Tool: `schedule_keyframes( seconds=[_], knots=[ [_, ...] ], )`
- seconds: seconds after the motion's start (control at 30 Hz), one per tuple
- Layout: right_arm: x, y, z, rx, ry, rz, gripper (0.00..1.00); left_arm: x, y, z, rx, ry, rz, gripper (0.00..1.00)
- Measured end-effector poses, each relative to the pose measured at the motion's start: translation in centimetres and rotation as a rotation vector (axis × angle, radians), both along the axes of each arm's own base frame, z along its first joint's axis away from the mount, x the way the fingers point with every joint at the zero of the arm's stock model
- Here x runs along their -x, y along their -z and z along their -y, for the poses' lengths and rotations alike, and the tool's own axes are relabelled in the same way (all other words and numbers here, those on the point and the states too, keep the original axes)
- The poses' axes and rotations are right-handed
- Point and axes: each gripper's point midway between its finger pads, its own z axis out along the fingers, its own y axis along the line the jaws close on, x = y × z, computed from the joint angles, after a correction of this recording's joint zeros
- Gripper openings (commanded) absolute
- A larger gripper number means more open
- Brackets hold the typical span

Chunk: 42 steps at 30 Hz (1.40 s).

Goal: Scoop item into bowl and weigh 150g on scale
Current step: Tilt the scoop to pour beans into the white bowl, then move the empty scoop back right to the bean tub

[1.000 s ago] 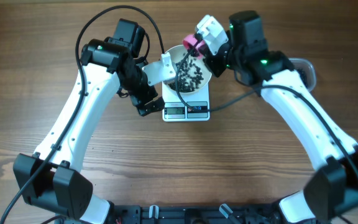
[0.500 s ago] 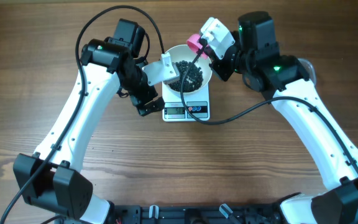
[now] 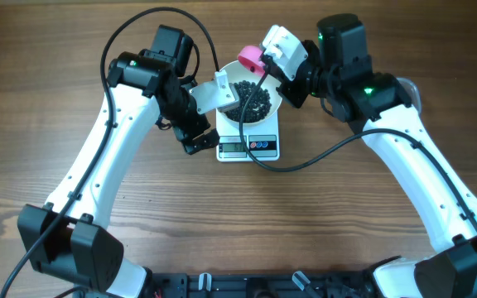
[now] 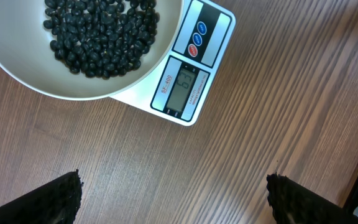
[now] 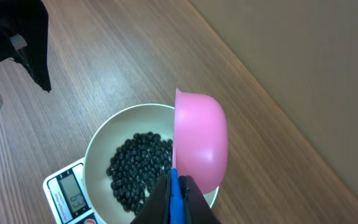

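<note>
Obs., standing at the desk (image 4: 260,124):

- Scale (image 4: 188,87) sits on the desk with the white bowl (image 4: 55,90) on top. The bowl overhangs the platform and reaches close to the display. Digits are too faint to read with confidence.
- Black beans (image 4: 101,31) lie in a shallow heap in the bottom of the bowl, well below the rim.
- Right end effector (image 5: 178,193) is fully closed on the handle of a pink scoop (image 5: 199,140). The scoop is turned on its side above the far rim of the bowl. Little of its inside shows, so I cannot tell whether any beans are left inside.
- Left end effector (image 4: 176,199) has its jaws spread wide and grips nothing. It hovers over bare desk just beside the scale.
- Black cable (image 3: 305,161) from the right arm loops across the scale area in the overhead view. I cannot tell whether it touches.

Judgement: a pour into the bowl is in hand, and weighing is not yet settled.

Risks from here:
1. Overshoot. A whole scoopful tipped near the target adds too much, and beans are awkward to take back out.
2. False reading. The scoop, or that cable, resting on the bowl or platform would load the scale.
3. Spill. The scoop sits at the rim, not over the centre, so round, glossy beans could roll off the far edge onto the desk.
4. Nudging the bowl off its seat with the scoop.
</note>
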Motion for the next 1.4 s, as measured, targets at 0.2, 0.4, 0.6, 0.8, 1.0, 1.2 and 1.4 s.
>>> schedule_keyframes(
  seconds=[0.2,0.4,0.6,0.8,1.0,1.2,1.4],
  knots=[
    [-0.5,-0.7,-0.2,-0.023,0.01,0.024,0.04,0.0,0.0,0.0,0.0,0.0,0.0,1.0],
    [-0.5,-0.7,-0.2,-0.035,0.022,0.012,0.04,0.0,0.0,0.0,0.0,0.0,0.0,1.0],
    [-0.5,-0.7,-0.2,-0.067,0.054,-0.021,0.16,0.0,0.0,0.0,0.0,0.0,0.0,1.0],
    [-0.5,-0.7,-0.2,-0.083,0.072,-0.041,0.04,0.0,0.0,0.0,0.0,0.0,0.0,1.0],
    [-0.5,-0.7,-0.2,-0.087,0.076,-0.045,0.04,0.0,0.0,0.0,0.0,0.0,0.0,1.0],
    [-0.5,-0.7,-0.2,-0.078,0.067,-0.036,0.04,0.0,0.0,0.0,0.0,0.0,0.0,1.0],
    [-1.1,-1.1,0.4,-0.125,0.121,-0.059,0.04,0.0,0.0,0.0,0.0,0.0,0.0,1.0]
  ],
)
